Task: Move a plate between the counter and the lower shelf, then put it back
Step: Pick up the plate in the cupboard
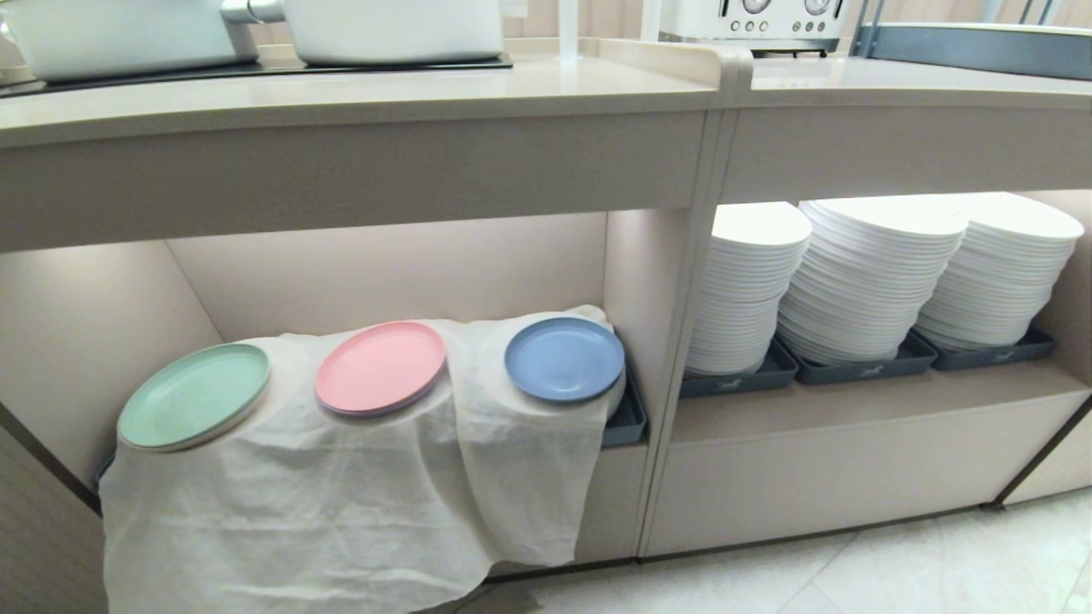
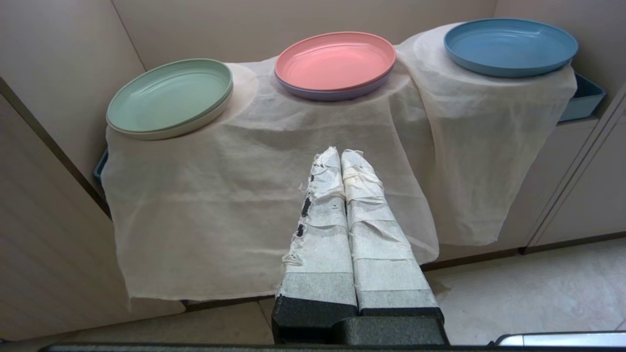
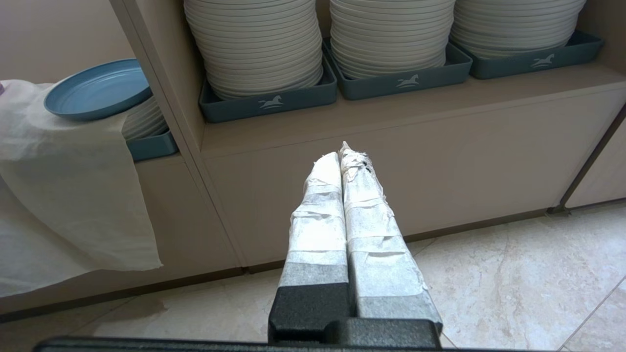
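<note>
Beige cabinetry fills the scene, and both the left tool point(image 2: 341, 155) and right tool point(image 3: 341, 155) hang low before it, closed and empty. Outward, the plate point(image 1: 564, 359) rests on the white cloth point(image 1: 341, 477) in the lower shelf point(image 1: 384, 273), beside the pink plate point(image 1: 380, 367). Judging by this, either nothing has begun or the round trip to the counter point(image 1: 341, 94) is finished.

plate point(image 1: 564, 359) on white cloth point(image 1: 341, 495) | lower shelf point(image 1: 384, 273) | counter point(image 1: 341, 98) bare in front

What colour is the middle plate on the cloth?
Pink, clearest in the left wrist view.
</note>
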Controlling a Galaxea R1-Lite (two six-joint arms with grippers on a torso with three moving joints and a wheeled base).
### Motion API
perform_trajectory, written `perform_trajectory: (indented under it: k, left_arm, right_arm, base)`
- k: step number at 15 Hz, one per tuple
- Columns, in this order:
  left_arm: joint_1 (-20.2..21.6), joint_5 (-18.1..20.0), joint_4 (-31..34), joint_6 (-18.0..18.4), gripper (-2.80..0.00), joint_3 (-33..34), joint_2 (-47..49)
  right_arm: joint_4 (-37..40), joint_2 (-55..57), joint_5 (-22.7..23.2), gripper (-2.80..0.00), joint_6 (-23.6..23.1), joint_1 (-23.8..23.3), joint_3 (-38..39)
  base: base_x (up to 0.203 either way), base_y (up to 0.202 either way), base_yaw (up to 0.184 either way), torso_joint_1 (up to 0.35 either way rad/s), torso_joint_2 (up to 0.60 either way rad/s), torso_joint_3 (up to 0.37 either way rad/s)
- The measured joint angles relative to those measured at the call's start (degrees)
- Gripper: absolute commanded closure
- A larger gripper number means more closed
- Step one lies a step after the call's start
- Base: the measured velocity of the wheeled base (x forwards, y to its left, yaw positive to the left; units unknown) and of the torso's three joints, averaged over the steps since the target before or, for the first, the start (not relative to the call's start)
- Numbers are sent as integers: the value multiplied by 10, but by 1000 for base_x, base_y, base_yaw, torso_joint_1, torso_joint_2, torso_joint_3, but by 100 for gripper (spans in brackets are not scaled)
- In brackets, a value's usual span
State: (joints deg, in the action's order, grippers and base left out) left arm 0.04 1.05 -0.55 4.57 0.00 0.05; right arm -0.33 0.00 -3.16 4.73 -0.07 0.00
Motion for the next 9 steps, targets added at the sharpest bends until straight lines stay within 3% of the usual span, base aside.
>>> perform_trajectory:
  k: [9]
  left_arm:
    - [0, 0, 0, -1, 0, 0, 0]
  right_arm:
    - [0, 0, 0, 0, 0, 0, 0]
  base:
    - [0, 0, 0, 0, 0, 0]
